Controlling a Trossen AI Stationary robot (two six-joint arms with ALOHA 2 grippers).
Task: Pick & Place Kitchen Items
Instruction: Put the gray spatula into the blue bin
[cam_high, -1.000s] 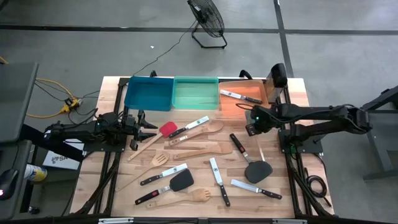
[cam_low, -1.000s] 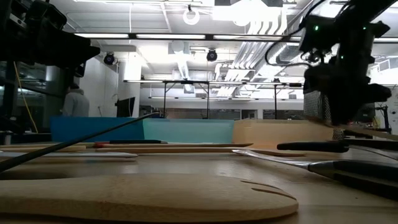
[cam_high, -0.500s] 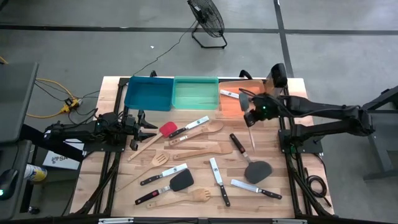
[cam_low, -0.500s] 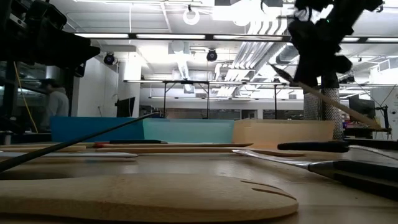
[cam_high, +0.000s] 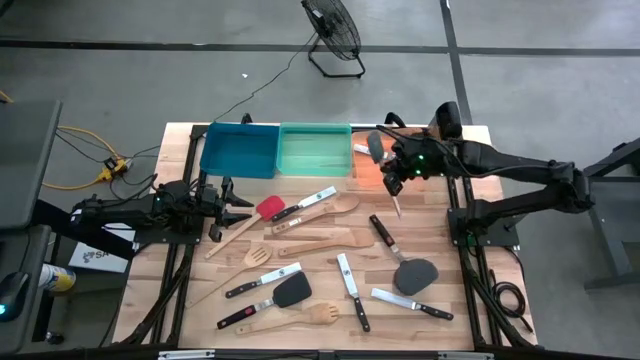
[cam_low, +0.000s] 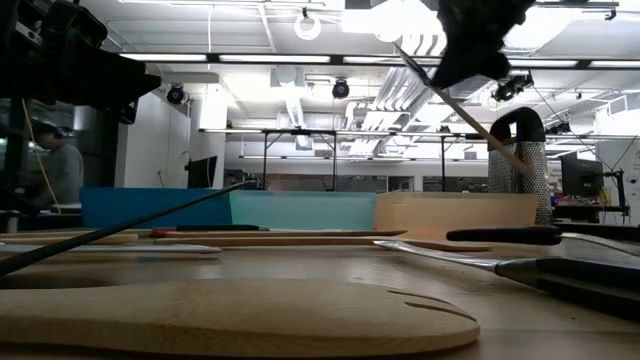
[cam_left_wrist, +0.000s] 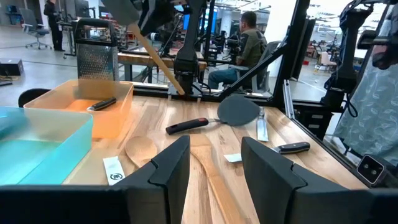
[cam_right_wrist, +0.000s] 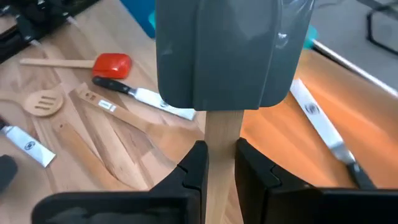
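Observation:
My right gripper (cam_high: 395, 176) is shut on a grey-headed spatula with a pale wooden handle (cam_high: 374, 147), raised above the near edge of the orange bin (cam_high: 410, 170). The spatula also shows in the right wrist view (cam_right_wrist: 230, 56) and in the low view (cam_low: 470, 110). A steel knife (cam_high: 388, 153) lies in the orange bin. My left gripper (cam_high: 240, 203) is open and empty at the table's left, near the red-headed spatula (cam_high: 268, 208). Several wooden utensils, knives and black turners lie on the table. My right gripper pinches the spatula's wooden handle (cam_right_wrist: 221, 134) between its two fingers (cam_right_wrist: 194, 167), just below the grey head. The fingers lie across the handle. The spatula is lifted clear and tilted, head higher toward the far left, free handle end (cam_high: 397, 211) lower toward the near side.
A blue bin (cam_high: 240, 150) and a green bin (cam_high: 315, 150) stand beside the orange one along the far edge. A steel grater (cam_low: 530, 150) stands at the far right. A black turner (cam_high: 415, 272) and knives (cam_high: 350, 290) lie near the right side. People stand in the room behind.
My right gripper has risen and gone toward the table's far edge and a little left, toward the orange bin, carrying the spatula. The spatula has been lifted high above the table and has turned, its head now over the bin.

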